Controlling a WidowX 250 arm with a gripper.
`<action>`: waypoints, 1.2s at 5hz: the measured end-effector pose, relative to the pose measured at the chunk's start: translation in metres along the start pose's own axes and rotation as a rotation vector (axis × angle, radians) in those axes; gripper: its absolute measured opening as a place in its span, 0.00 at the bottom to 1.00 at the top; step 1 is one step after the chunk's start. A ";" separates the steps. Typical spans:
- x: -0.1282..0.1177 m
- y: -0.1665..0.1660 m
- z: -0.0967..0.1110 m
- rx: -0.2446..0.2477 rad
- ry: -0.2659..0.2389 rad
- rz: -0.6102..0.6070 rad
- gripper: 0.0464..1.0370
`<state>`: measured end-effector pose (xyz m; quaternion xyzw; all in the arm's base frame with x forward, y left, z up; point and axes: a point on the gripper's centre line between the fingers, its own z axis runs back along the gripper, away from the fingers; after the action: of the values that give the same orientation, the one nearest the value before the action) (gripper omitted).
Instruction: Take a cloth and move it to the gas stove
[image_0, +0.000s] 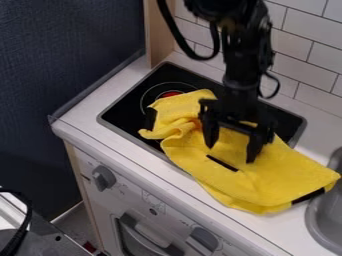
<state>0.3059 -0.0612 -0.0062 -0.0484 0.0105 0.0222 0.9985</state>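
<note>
The white counter (75, 120) carries a black stove (119, 114) set into its top. Across both lies the yellow cloth (264, 186), crumpled at its far left end and flatter toward the right — the bunched part on the stove, the broad part out over the counter. That right end reaches close to a grey tub (326, 215). The hand (231, 153) hangs over the middle of the cloth, its two fingers spread, pinching nothing. The move looks mostly done — what seems left is bringing the overhanging part across, if full coverage is wanted.
</note>
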 end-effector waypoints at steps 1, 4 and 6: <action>0.003 0.009 -0.015 0.008 0.005 0.001 0.96; 0.048 0.054 -0.015 0.100 -0.065 -0.063 0.96; 0.076 0.093 -0.010 0.109 -0.081 -0.057 0.96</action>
<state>0.3777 0.0332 -0.0273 0.0066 -0.0302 -0.0051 0.9995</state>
